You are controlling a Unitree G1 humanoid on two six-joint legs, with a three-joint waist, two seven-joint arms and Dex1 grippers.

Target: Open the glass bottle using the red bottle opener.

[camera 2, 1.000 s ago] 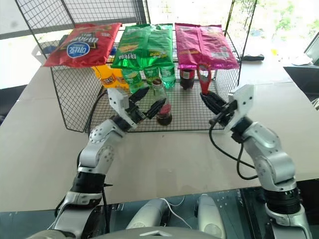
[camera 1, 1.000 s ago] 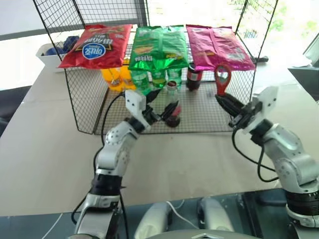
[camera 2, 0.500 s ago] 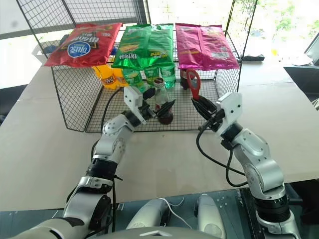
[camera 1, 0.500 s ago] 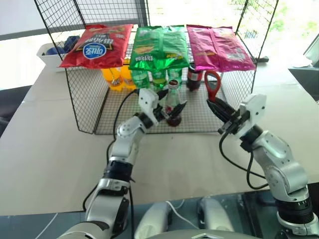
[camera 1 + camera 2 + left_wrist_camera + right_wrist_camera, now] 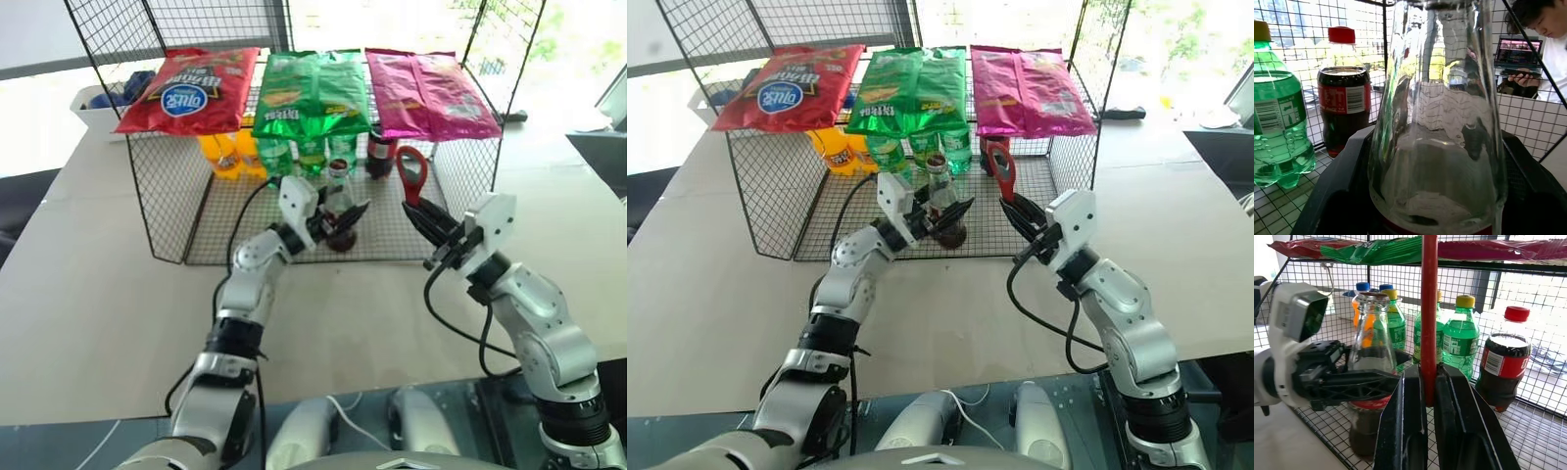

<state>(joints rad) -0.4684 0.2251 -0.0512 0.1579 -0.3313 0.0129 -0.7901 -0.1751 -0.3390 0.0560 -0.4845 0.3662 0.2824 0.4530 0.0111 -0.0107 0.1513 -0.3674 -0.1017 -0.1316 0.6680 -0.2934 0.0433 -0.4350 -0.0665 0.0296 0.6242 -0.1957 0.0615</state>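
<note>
The right tool [image 5: 431,217] is clamped on the handle of the red bottle opener [image 5: 410,173], ring end up, just beside the glass bottle [image 5: 339,208]. That bottle stands on the wire rack floor [image 5: 392,230], between the left tool's [image 5: 338,217] fingers; they grip it. With a loose hold, prying the cap could tip the bottle into the soda bottles [image 5: 312,152] behind.
</note>
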